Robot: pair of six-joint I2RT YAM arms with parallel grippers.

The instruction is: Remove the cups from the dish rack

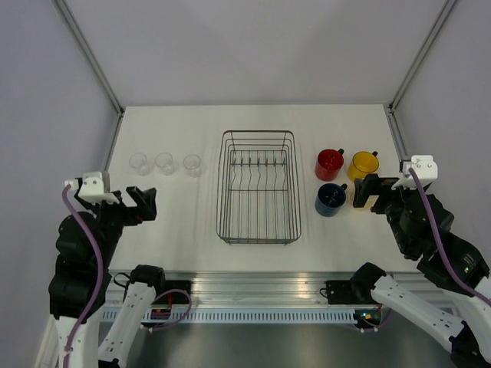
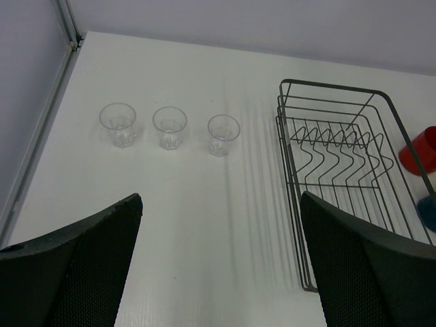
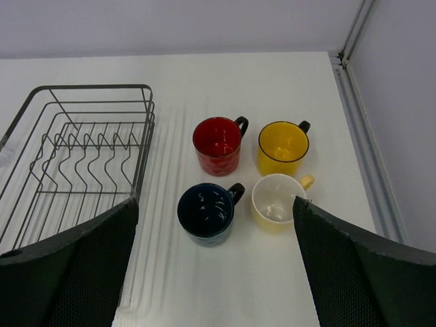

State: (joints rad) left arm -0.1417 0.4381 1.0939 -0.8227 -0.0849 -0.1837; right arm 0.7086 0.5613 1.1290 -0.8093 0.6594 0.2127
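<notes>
The dark wire dish rack [image 1: 258,133] stands empty in the middle of the table. Three clear glass tumblers [image 1: 164,162] stand in a row to its left. The red mug [image 1: 329,163], yellow mug [image 1: 362,165] and dark blue mug [image 1: 330,199] stand to its right. The cream mug [image 3: 276,201] shows clearly only in the right wrist view, beside the blue mug [image 3: 206,212]. My left gripper [image 1: 142,203] is open and empty, near of the tumblers [image 2: 169,127]. My right gripper [image 1: 366,192] is open and empty, above the cream mug.
A metal frame rail [image 1: 113,149] runs along the table's left edge and another [image 1: 397,138] along the right edge. The rack's corner [image 2: 310,286] appears beside my left gripper's right finger [image 2: 361,272] in the left wrist view.
</notes>
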